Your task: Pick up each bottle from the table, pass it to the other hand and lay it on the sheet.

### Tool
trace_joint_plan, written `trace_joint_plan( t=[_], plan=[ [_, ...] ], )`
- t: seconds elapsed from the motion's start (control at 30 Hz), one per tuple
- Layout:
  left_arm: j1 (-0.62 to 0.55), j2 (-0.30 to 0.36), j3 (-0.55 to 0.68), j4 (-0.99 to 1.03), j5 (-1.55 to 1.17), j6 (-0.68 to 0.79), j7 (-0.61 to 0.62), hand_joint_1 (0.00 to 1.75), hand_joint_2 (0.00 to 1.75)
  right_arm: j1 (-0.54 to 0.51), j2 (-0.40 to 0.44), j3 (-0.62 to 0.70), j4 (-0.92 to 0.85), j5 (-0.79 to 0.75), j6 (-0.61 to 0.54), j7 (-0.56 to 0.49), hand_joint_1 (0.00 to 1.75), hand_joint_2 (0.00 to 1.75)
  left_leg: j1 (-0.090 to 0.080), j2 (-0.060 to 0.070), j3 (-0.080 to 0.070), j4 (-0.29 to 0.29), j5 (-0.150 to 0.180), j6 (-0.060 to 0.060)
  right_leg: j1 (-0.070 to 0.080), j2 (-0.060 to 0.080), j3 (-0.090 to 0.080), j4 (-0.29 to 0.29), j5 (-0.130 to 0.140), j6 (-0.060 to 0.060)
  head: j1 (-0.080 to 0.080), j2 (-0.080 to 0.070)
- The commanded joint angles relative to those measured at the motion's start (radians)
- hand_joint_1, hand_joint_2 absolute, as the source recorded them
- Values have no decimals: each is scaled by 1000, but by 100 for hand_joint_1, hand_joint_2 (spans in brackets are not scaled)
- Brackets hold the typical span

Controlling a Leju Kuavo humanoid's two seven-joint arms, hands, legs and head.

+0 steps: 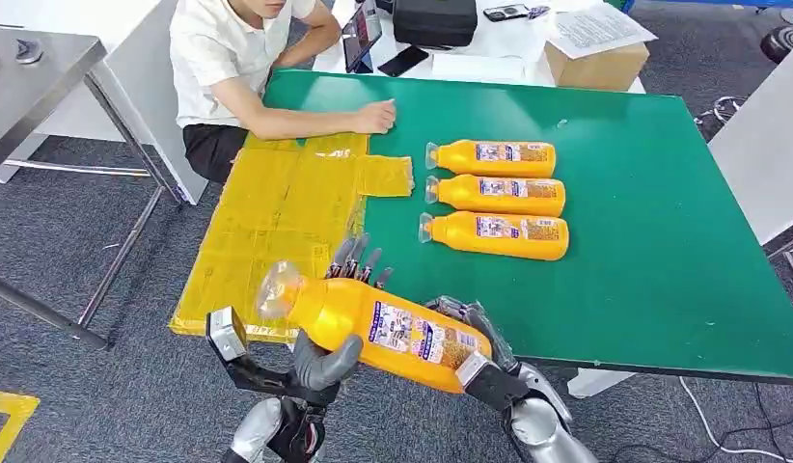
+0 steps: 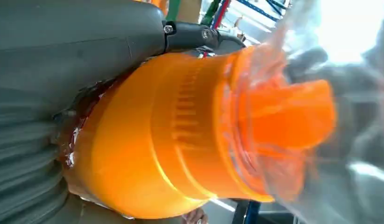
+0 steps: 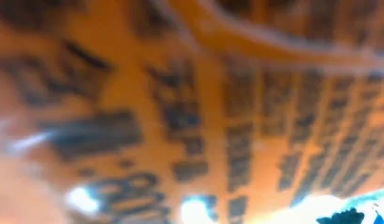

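Head view: a green table (image 1: 663, 241) fills the frame, a yellow sheet (image 1: 277, 212) at its left, three bottles (image 1: 496, 196) lying mid-frame awaiting pickup, and at lower centre the held bottle (image 1: 373, 323), apparently mid-handover, gripped near its neck by the left hand (image 1: 330, 338) and at its base by the right hand (image 1: 475, 333).

bright head view, blurred wrist views

Low in the frame I hold a bottle (image 1: 373, 326) between my left hand (image 1: 327, 359) and right hand (image 1: 470, 328). The sheet (image 1: 277, 207) lies left of centre on the table (image 1: 653, 241); three bottles (image 1: 496, 198) lie to its right.
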Motion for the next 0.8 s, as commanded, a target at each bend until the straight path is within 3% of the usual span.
trace_joint_plan(
  t=[0.03, 0.07, 0.1, 0.23, 0.67, 0.8],
  plan=[
    [-54, 23, -39, 73, -35, 63, -22, 175, 175, -49, 4, 42, 51, -1, -3, -1, 84, 175, 0, 2, 4, -1, -1, -1, 0, 2, 4, -1, -1, -2, 0, 0],
    [-54, 22, -37, 74, -26, 68, -15, 175, 175, -49, 5, 41, 51, -2, -2, -1, 91, 175, 1, 3, 8, -1, -3, -2, 1, 3, 7, -1, -2, -2, 0, 0],
    [-54, 20, -33, 75, -24, 85, -11, 175, 175, -48, 8, 39, 49, -7, 1, -1, 86, 175, 0, 2, 6, -1, -2, -2, 0, 2, 5, -1, -1, -2, 0, 0],
    [-55, 17, -23, 76, -9, 121, 0, 175, 175, -42, 17, 35, 54, -11, 8, -1, 3, 175, 1, 2, 8, -1, -3, -2, 1, 3, 7, -1, -2, -2, 0, 0],
    [-52, 21, 15, 69, 113, 130, 70, 175, 175, -34, 43, 19, 58, -51, 22, -1, 0, 175, 1, 2, 9, -1, -3, -2, 1, 3, 8, -1, -2, -3, 0, 0],
    [-39, 17, 66, 40, 121, 210, 71, 175, 175, -5, 61, -5, 46, -66, -9, -1, 0, 175, 1, 2, 9, -2, -3, -2, 1, 3, 8, -1, -2, -3, 0, 0]
  ],
)
